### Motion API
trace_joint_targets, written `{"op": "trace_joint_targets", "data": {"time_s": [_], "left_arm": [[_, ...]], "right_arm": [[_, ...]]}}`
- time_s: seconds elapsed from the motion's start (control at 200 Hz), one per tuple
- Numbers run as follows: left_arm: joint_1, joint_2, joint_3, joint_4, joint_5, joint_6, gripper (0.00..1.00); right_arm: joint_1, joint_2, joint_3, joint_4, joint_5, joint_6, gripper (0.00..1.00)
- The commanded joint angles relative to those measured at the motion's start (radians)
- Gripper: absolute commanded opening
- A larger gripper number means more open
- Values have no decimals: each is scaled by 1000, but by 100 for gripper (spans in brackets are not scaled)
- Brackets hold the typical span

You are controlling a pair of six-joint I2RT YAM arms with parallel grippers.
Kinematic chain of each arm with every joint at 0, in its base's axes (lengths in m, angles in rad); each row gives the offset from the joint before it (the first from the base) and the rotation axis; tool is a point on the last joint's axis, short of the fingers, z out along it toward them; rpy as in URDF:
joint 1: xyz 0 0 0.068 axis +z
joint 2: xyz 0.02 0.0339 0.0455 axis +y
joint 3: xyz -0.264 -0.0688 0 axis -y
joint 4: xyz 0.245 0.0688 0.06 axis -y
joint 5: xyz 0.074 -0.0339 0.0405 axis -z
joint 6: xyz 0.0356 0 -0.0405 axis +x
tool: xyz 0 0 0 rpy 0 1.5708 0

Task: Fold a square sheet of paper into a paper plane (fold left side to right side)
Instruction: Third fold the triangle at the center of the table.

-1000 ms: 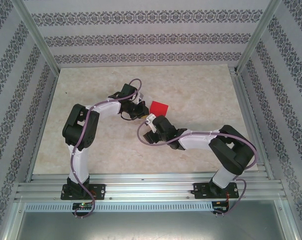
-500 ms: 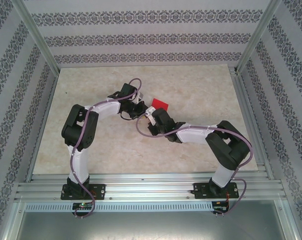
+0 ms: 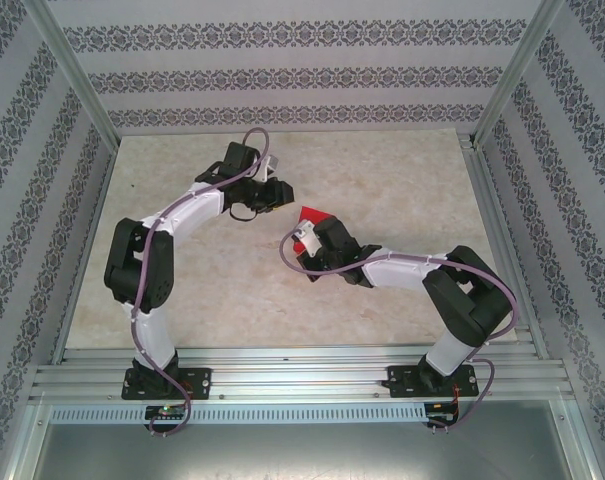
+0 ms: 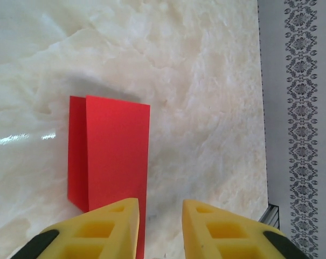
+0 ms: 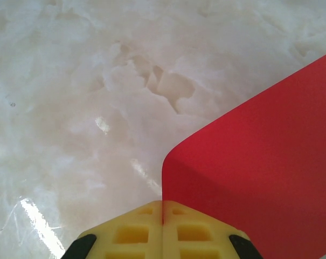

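**Red sheet pinched at the table's middle**

A pale cream table (image 3: 402,180) with a cloudy, marble-like pattern is seen, glossy enough for streaks of light to be reflected in both wrist views. It is enclosed on the left, right and far sides by walls (image 3: 282,75) papered in white with bands of grey ornamental motifs. Slanted metal posts (image 3: 72,70) stand at the far corners. Ribbed aluminium rails (image 3: 302,368) run along the near edge, where both arm bases are bolted.

The sheet (image 3: 317,214) lies near the middle of the table, between the two grippers. It is thin, plain, matt bright red paper. In the left wrist view the sheet (image 4: 117,151) is shown doubled, with a straight-edged top layer over a lower layer that sticks out as a narrow strip along one side. In the right wrist view the sheet (image 5: 259,162) is curved smoothly upward from the table, its edge bent in a rounded arc.

The right gripper (image 3: 304,240) is closed on the sheet, and its yellow ribbed fingers (image 5: 195,229) are pressed together with the red edge caught at their seam. The left gripper (image 3: 280,194) is held just to the far left of the sheet. Its yellow fingers (image 4: 106,226) are parted by a narrow gap, nothing is gripped, and one finger overlaps the sheet's near end.
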Motion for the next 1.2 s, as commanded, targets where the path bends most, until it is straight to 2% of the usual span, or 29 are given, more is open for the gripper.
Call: {"op": "trace_joint_targets", "data": {"time_s": [0.0,0.33,0.46,0.704,0.949,1.194], "left_arm": [[-27,115,67,-11,48,20,26],[-96,420,369,-111,85,43,22],[-107,489,420,-135,85,48,22],[-114,520,407,-172,42,85,20],[-116,530,389,-180,21,100,18],[-118,530,390,-180,18,101,18]], "right_arm": [[-9,-18,-26,22,-47,35,0],[-70,-25,-76,84,-82,107,0],[-91,-24,-83,88,-111,127,0],[-163,-9,-80,93,-197,202,0],[-255,44,-39,89,-338,287,0],[-305,95,0,60,-349,311,0]]}}
